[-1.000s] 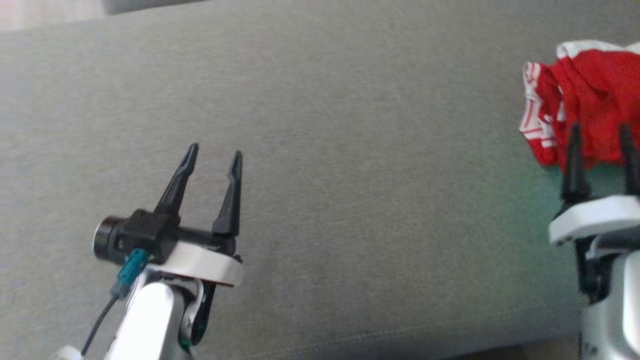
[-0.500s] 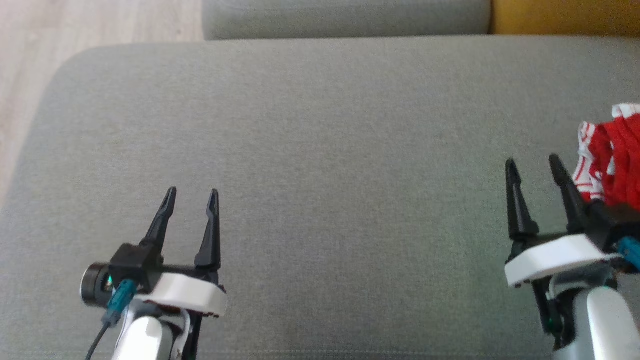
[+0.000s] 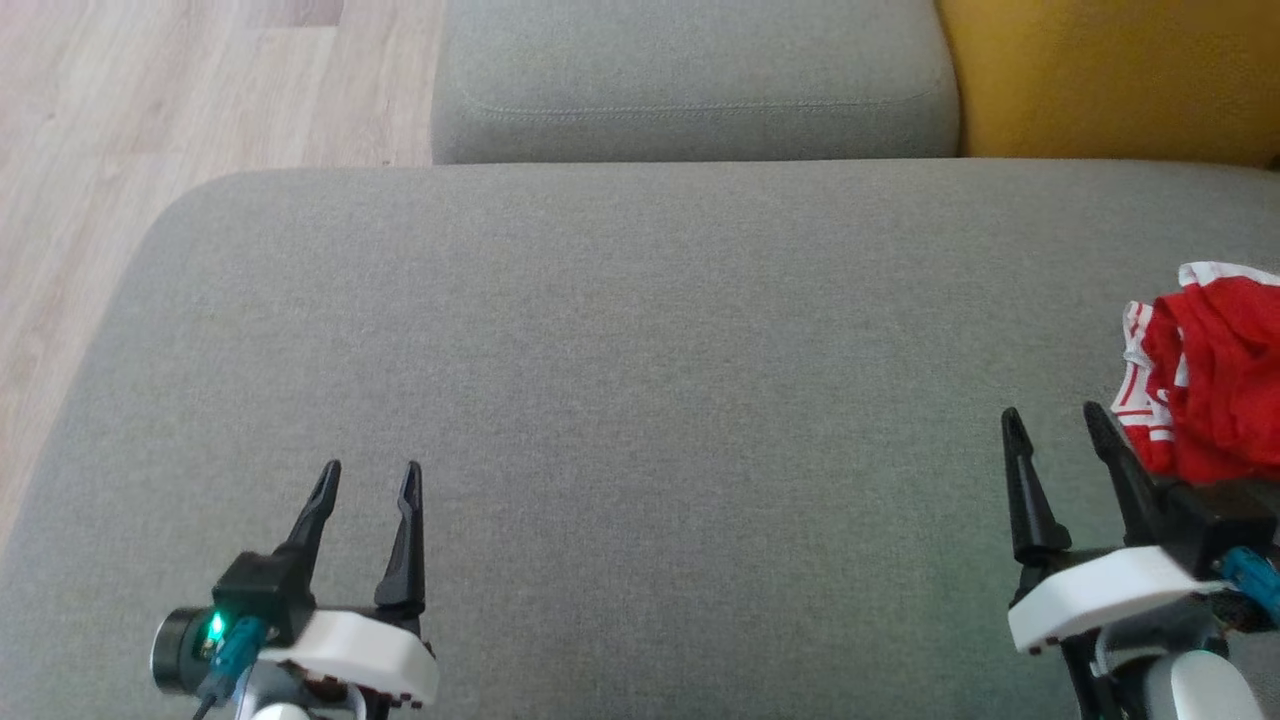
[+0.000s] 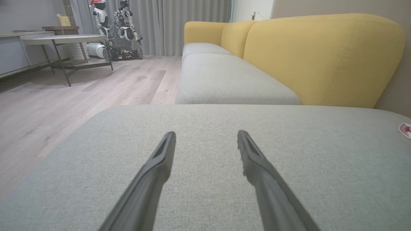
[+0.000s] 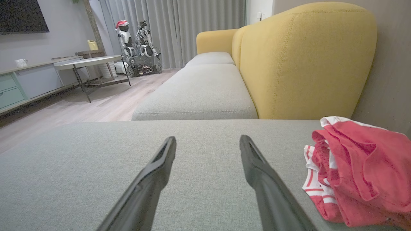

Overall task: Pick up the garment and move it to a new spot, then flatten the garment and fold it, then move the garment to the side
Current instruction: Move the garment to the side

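Pick-up not yet made, and both my grippers are empty.

The red and white garment (image 3: 1210, 375) lies bunched at the right edge of the head view on the grey cushion (image 3: 640, 330). It sits just beside my right gripper (image 3: 1051, 412), whose fingers are spread and hold nothing. My left gripper (image 3: 371, 468), at lower left, is likewise parted and empty, well apart from the cloth. I judge that grasping is the step in hand. My right gripper should shift right over the heap, descend, and close on a raised fold.

Head camera looks down on the cushion (image 3: 640, 330); 2 wrist cameras skim it low.
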Tool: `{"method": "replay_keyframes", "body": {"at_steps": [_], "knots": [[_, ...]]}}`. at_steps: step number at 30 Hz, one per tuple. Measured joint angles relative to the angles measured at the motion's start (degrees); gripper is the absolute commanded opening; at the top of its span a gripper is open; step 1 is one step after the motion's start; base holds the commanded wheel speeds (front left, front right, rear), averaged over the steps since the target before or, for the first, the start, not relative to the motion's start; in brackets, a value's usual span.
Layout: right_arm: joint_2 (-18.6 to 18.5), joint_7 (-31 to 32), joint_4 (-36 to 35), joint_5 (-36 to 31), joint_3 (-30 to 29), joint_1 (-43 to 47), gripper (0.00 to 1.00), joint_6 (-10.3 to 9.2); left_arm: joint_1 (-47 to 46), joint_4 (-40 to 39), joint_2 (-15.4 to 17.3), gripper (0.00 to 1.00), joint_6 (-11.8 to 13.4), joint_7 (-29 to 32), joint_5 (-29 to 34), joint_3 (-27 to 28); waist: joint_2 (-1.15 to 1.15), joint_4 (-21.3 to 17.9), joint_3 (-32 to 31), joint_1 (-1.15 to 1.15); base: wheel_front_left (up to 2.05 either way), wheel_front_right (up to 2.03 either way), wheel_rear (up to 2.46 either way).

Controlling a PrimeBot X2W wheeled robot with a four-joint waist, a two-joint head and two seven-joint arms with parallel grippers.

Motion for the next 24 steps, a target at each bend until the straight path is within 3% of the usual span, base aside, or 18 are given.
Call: {"method": "replay_keyframes", "body": {"at_steps": [24], "knots": [[0.0, 0.5, -0.5, 0.9, -0.6, 2.2, 1.0, 0.0, 1.6, -0.2, 1.6, 1.0, 1.6, 0.8, 0.1, -1.1, 0.0, -0.3, -1.5, 0.0, 0.0, 0.0, 0.0]]}}
